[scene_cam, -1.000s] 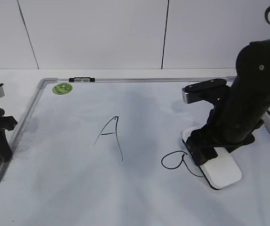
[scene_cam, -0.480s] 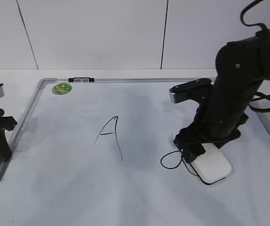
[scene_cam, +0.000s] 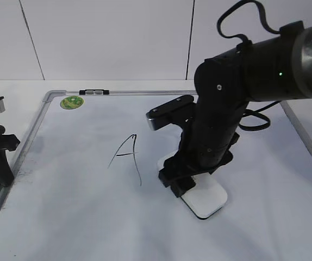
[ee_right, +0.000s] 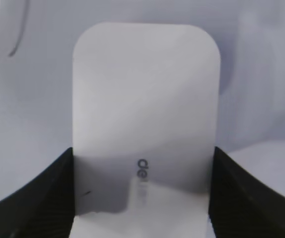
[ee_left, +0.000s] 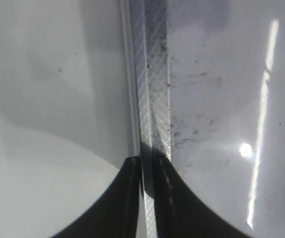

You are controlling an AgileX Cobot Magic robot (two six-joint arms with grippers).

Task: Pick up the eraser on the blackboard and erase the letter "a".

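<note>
The blackboard [scene_cam: 80, 217] is a large white board with a grey frame. My right gripper [scene_cam: 184, 184] is shut on the eraser [scene_cam: 206, 200], a white rounded block with a black underside lying flat on the board. In the right wrist view the eraser [ee_right: 145, 114] fills the gap between the jaws of my right gripper [ee_right: 143, 198]. No letter "a" shows on the board; the spot where it stood lies under or beside the arm and eraser. My left gripper [ee_left: 150, 166] is shut over the board's left frame rail [ee_left: 152, 89].
A tall capital "A" [scene_cam: 128, 156] is drawn left of the eraser; its stroke end shows in the right wrist view [ee_right: 17, 34]. A green sticker [scene_cam: 72, 101] and a small black-and-grey clip [scene_cam: 94, 92] sit at the board's top left.
My right gripper slid the eraser left across the board, over the spot where the small "a" stood. The "a" is no longer visible. The left arm has not moved.
</note>
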